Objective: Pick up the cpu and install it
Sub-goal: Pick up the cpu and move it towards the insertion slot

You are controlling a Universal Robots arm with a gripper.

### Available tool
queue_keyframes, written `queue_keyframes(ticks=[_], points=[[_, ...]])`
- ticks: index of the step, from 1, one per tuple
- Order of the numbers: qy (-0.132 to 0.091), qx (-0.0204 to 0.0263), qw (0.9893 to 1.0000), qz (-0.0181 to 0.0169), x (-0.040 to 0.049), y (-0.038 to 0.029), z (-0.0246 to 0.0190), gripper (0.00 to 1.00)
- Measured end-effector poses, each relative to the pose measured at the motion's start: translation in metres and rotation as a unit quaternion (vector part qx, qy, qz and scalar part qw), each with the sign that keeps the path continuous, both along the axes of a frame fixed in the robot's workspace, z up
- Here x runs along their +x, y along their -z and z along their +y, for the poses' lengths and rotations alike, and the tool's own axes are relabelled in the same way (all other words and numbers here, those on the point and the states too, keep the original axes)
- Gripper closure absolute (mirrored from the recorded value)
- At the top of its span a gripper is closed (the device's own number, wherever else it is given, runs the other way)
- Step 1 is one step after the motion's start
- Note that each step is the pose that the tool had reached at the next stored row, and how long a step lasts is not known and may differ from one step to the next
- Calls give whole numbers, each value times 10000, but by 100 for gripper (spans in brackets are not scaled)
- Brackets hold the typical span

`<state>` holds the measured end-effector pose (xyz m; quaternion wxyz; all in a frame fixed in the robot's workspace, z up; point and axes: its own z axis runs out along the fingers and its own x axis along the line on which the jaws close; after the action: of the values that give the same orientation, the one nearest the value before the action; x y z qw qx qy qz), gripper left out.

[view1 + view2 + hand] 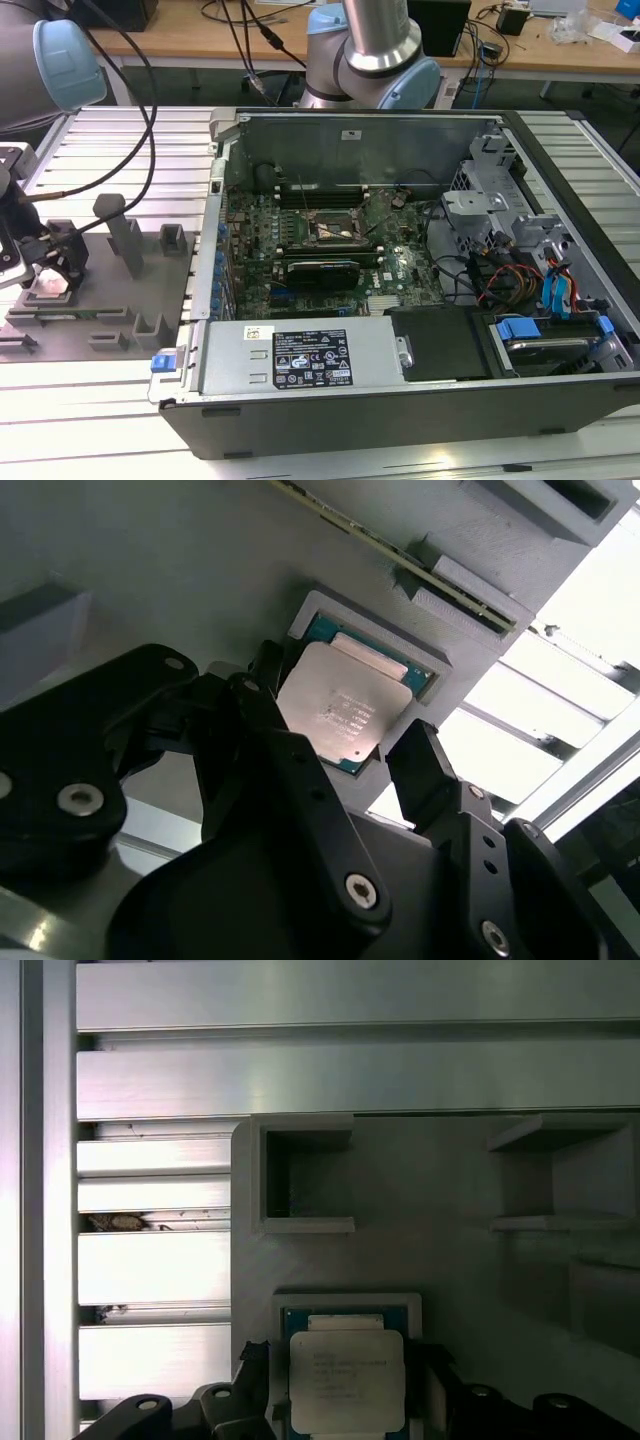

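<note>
ONE ARM, ONE CHIP: The gripper [45, 268] of a single robot arm [375, 35] hangs low over a grey fixture plate [120, 295] at the exterior view's far left. Its two black fingers [420, 765] are spread wide, one on each side of the one cpu [345, 708]. The cpu lies flat, silvery top up, in a shallow square recess [345, 1302] of the plate. In both wrist views the fingers stand outside the chip's edges, so nothing is gripped. In the first wrist view, two open box-shaped pockets [305, 1175] stand on the plate near the recess, and the ribbed slats of the aluminium table [150, 1270] run beside the plate. One open computer case [400, 420] lies on its side across the centre and the exterior view's right, well apart from the cpu. It holds one motherboard [320, 265] with one square socket [335, 232] near the board's middle. One tall grey post [125, 240] rises from the plate between gripper and case.
</note>
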<state>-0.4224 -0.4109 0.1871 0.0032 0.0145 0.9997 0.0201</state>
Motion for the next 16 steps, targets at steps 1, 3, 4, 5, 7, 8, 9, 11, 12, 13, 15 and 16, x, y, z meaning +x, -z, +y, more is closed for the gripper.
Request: queue_keyframes(ticks=[1, 3, 4, 5, 7, 8, 9, 11, 12, 13, 15, 16], points=[[0, 0, 10000, 0, 0, 0, 0, 39], [0, 0, 10000, 0, 0, 0, 0, 39], [0, 0, 10000, 0, 0, 0, 0, 45], [0, 0, 10000, 0, 1, 0, 0, 45], [0, 0, 10000, 0, 1, 0, 0, 45], [0, 0, 10000, 0, 1, 0, 0, 45], [0, 0, 10000, 0, 2, -10, 1, 45], [0, 0, 10000, -1, 2, -34, 0, 45], [0, 0, 10000, -1, 2, -34, 1, 45], [0, 0, 10000, -1, 2, -34, 0, 45], [0, 0, 10000, 0, 2, -35, 0, 44], [0, 0, 10000, 0, 1, -35, 0, 44]])
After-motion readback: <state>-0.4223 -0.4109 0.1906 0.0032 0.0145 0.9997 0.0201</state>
